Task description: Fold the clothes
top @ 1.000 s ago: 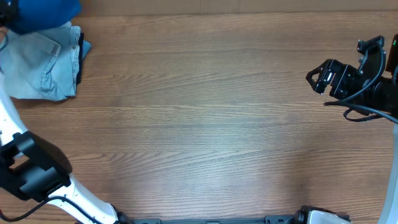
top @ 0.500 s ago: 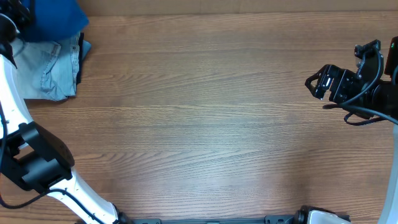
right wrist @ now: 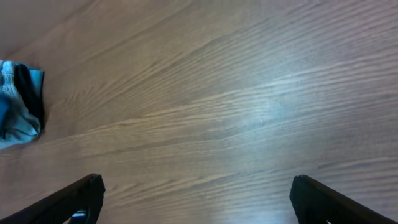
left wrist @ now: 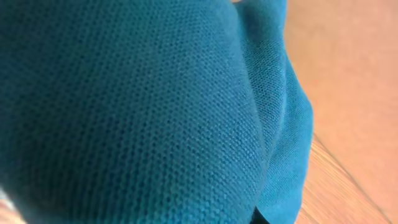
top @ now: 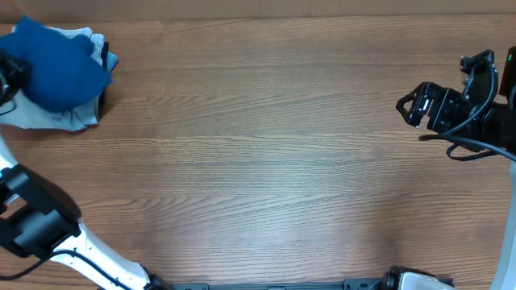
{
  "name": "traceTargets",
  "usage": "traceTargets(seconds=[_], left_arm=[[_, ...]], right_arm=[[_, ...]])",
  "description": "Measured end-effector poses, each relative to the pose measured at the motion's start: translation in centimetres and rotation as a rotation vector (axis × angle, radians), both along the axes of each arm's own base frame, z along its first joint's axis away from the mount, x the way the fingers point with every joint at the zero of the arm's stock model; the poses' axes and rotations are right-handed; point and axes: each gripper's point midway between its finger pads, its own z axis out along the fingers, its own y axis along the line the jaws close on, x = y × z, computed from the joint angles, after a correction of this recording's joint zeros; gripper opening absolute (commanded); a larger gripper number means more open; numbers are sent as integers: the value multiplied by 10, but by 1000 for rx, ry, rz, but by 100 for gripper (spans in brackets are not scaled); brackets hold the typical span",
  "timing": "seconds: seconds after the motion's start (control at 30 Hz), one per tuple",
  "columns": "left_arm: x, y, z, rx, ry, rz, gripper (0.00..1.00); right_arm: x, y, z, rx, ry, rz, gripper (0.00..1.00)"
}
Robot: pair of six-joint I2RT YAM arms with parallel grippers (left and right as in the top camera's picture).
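Left hand (top: 6, 76) clenched on bunched polo shirt (top: 60, 68), ten o'clock of surface (top: 266, 161), over jeans (top: 56, 119) | right hand (top: 408, 103) released, three o'clock | risk: we judge the wadded grasp may snag the jeans or slip.

Bench (top: 266, 161): one, mid-brown wood-grain top, grain running left to right, filling nearly the whole overhead view. Far edge: narrow plain tan strip (top: 322, 6) beyond it. Light: soft, even; pale sheen (right wrist: 267, 112) on the surface.
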Motion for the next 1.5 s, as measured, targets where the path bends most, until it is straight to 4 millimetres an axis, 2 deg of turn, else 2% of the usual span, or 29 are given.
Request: traceTargets(seconds=[0.1,0.17,0.23,0.3,0.37,0.4,0.43,0.47,0.5,0.53,0.73,0.77,0.83,0.87,0.9,0.93,1.03,1.07,1.13,1.2,1.27,1.37,1.43,1.5], left_arm=[[-7,10,1,6,-7,-1,10],[-9,11,0,9,1,-1,18],[-8,10,-1,18,9,2,32],[-7,10,-2,33,19,5,37],[-6,8,-3,39,26,7,57],[-5,7,-4,44,29,7,63],[-4,6,-4,44,31,9,80],[-4,6,-4,48,35,10,92],[-4,5,-4,54,37,7,99],[-2,4,-4,53,37,5,100],[1,-7,-4,19,24,-28,98],[1,-9,-2,12,16,-35,89],[1,-10,0,-4,5,-49,60],[0,-12,0,-17,6,-50,55],[-2,-12,-1,-27,10,-46,56],[-6,-12,-2,-37,23,-46,62],[-17,-15,-10,-68,73,-37,73],[-20,-17,-13,-76,90,-35,73],[-31,-23,-22,-99,151,-35,65],[-41,-25,-28,-111,199,-31,65],[-47,-21,-30,-108,217,-13,62],[-48,-5,-27,-76,194,14,62],[-48,7,-24,-53,175,34,46],[-50,14,-23,-42,165,45,37]], right_arm=[[2,0,1,-2,-8,1,100],[2,0,1,-2,-8,1,100],[1,0,0,-1,-4,1,100],[0,0,0,-1,-1,1,100],[0,0,0,0,-1,0,100],[0,0,0,0,-1,1,100],[0,0,0,0,-2,1,100],[0,0,0,-1,-3,1,100],[1,0,0,-1,-3,1,100],[0,0,0,-1,-3,1,100],[0,0,0,0,1,1,100],[0,0,0,0,1,1,100],[0,0,0,0,1,1,100],[0,0,0,0,1,1,100],[0,0,0,0,1,1,100],[0,0,0,0,1,1,100],[0,0,0,0,1,2,100],[0,0,0,0,1,1,100],[0,0,0,0,0,1,100],[0,0,0,0,-2,1,100],[1,0,1,-1,-5,1,100],[2,0,1,-2,-8,1,100],[3,0,1,-3,-13,1,100],[3,0,2,-3,-14,1,100]])
